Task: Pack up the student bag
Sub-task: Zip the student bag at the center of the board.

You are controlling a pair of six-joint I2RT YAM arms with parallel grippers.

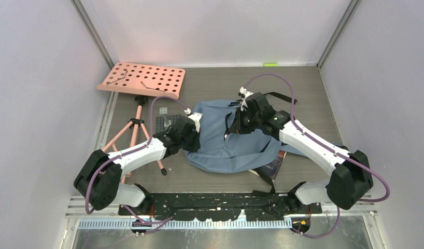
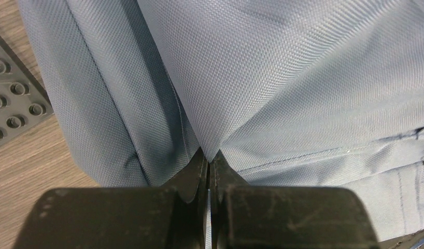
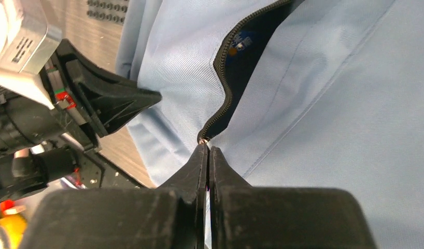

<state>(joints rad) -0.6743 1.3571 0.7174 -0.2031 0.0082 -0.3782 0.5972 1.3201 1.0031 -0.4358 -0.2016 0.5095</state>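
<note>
Mid-table, betw. the two arms, a large soft blue-grey fabric backpack [image 1: 220, 148] lies flat on the wood-grain tabletop [image 1: 308, 93]. L gripper [image 2: 209, 155]: jaws together, pinching a fold of the bag's fabric at its left side. R gripper [image 3: 208, 151]: jaws together, tips touching the end of a partly open black zipper [image 3: 228, 96]; can't tell if the pull is caught. Far left: pink perforated board [image 1: 142, 79] on a tripod [image 1: 137, 124]. Grey studded plate [image 2: 13, 104] just beside the bag.
</note>
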